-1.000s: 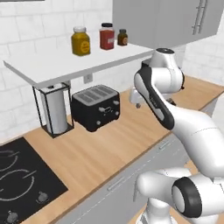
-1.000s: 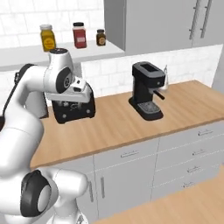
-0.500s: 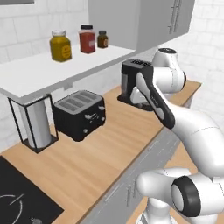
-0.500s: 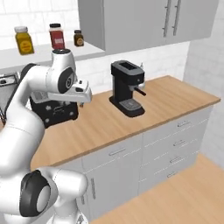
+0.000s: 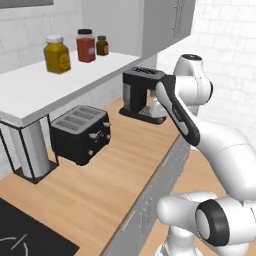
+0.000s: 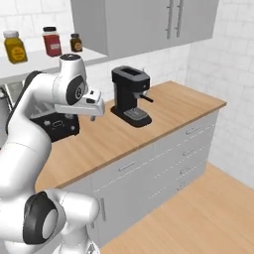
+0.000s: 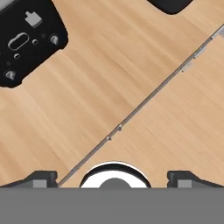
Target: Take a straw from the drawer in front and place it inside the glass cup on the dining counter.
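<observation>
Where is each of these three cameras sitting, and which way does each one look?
Left base view: behind the arm's left, looking forward and down at the toaster and coffee machine; arm at right.
Right base view: behind the arm's right, facing the same coffee machine and drawer fronts; arm at left.
Hand view: on the hand, looking down at the wooden worktop; the open gripper at bottom.
Both base views share the coffee machine.

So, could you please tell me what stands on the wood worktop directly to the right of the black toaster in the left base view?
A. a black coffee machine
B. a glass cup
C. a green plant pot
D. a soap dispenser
A: the black coffee machine stands on the wood worktop further along from the black toaster, below the grey wall cabinet.
</observation>
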Tool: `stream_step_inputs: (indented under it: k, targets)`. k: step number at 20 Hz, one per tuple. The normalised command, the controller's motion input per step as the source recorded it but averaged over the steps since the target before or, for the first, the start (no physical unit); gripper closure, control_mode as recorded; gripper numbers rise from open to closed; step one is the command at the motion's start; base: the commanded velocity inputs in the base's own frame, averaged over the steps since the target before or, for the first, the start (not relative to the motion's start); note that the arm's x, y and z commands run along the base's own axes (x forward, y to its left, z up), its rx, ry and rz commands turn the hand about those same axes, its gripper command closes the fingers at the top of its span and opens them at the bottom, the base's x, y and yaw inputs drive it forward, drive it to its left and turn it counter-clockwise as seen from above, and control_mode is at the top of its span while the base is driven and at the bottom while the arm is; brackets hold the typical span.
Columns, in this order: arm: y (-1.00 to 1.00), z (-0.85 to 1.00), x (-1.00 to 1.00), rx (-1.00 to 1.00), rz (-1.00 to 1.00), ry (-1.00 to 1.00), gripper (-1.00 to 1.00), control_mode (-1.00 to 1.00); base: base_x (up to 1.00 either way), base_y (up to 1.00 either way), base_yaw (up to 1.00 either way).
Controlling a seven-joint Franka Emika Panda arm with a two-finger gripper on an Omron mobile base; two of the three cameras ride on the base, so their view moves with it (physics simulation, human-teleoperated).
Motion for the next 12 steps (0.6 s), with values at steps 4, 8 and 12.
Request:
stream_step_inputs:
  k: [4,8,12]
  targets:
    - [0.0,0.0,0.0,0.0,0.0,0.0,-1.0,1.0,0.15,0.47,-0.28]
    - [0.02,-0.03,0.02,0.0,-0.01,0.01,-1.0,-1.0,0.07,0.22,-0.12]
    - [-0.26,-0.56,0.4,0.13,-0.01,-0.02,-1.0,-1.0,0.0,0.0,0.0]
